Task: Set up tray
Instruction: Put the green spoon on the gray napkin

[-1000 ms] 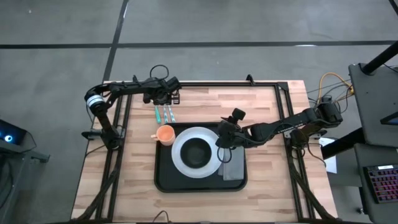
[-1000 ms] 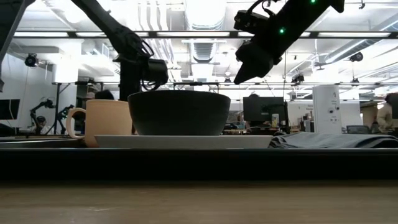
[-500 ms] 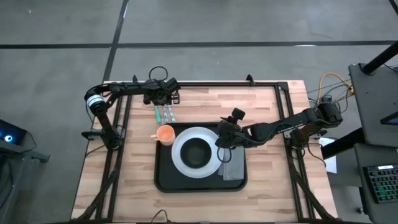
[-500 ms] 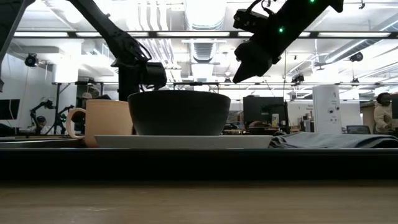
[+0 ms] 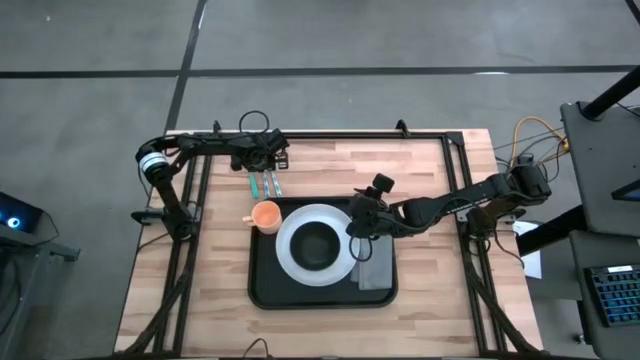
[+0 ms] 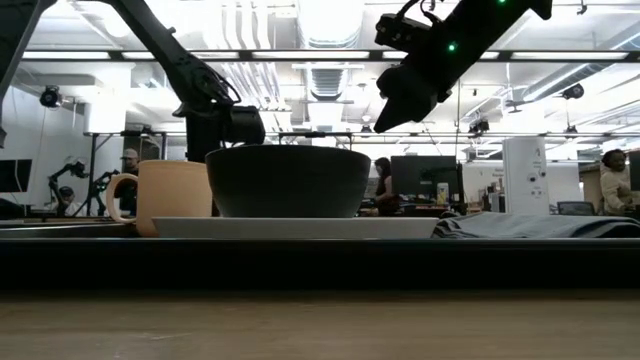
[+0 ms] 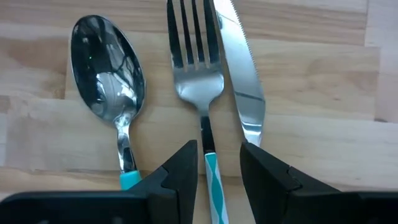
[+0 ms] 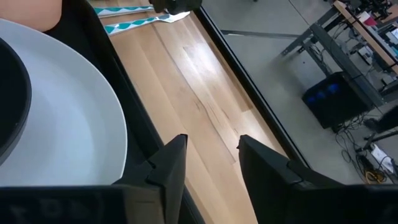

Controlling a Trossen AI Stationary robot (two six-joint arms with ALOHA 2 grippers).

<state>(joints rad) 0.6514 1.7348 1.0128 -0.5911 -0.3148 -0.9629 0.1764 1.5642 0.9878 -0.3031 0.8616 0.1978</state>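
Three utensils on worktop; cutlery step in hand. Left hand [image 7: 214, 171] parted astride fork [image 7: 198, 74], apparently ungripped. Next: clench, lift to tray [image 5: 262, 290] mid-worktop. Right hand [image 5: 356, 226] released above tray.

Glossy metal fork [image 7: 198, 68], pale wood table [image 5: 440, 180], black tray [image 5: 265, 290]

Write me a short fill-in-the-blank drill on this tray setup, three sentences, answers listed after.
1. The dark bowl sits on the white ____.
2. The orange mug stands at the tray's far ____ corner, seen from above.
3. In the left wrist view, the left gripper has its jaws on either side of the ____ handle, between the spoon and the knife.

Missing words: plate; left; fork
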